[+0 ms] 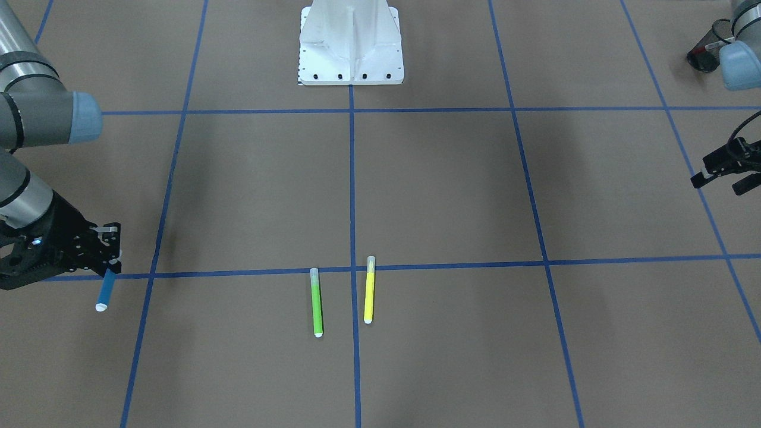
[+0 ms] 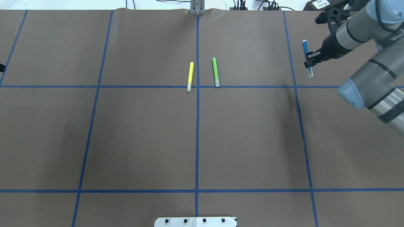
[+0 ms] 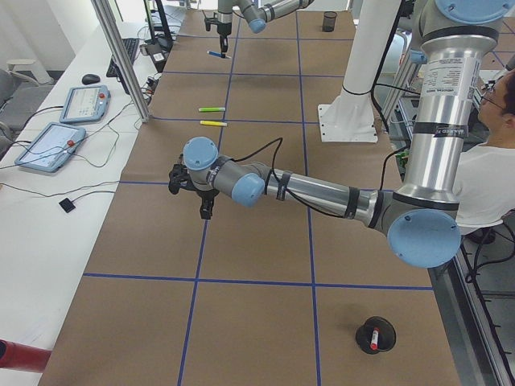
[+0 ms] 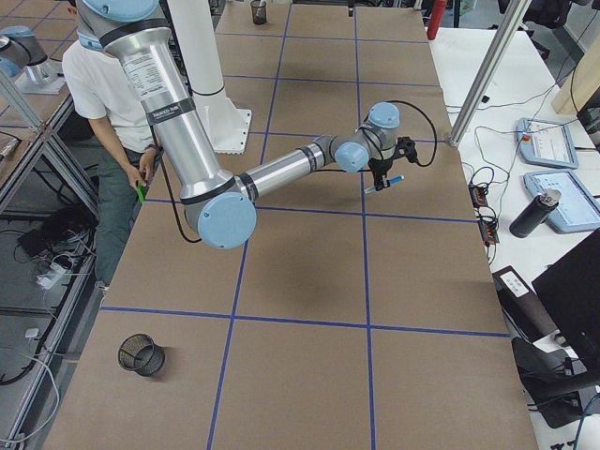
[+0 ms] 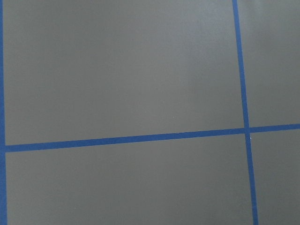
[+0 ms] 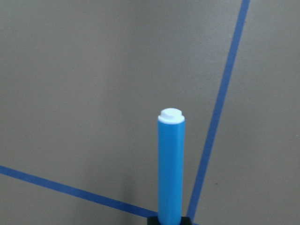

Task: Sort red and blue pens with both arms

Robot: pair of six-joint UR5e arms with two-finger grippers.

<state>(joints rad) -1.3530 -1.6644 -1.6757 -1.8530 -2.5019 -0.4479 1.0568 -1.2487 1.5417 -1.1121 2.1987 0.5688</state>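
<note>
Blue pen (image 6: 171,164), white end outward, sits clamped in right gripper (image 1: 114,261), its arm (image 2: 363,34) stretched low over table (image 1: 416,196); left gripper (image 1: 718,183) hovers, jaws apart; arm lettering (image 2: 398,36) too blurred to read

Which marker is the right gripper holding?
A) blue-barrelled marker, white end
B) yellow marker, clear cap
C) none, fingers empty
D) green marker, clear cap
A: the black two-finger right gripper is shut on the slim blue-barrelled marker; the slim green marker and slim yellow marker lie loose on the brown table.

Blue pen (image 2: 305,48) midsection inside right end effector (image 2: 310,60)
</note>
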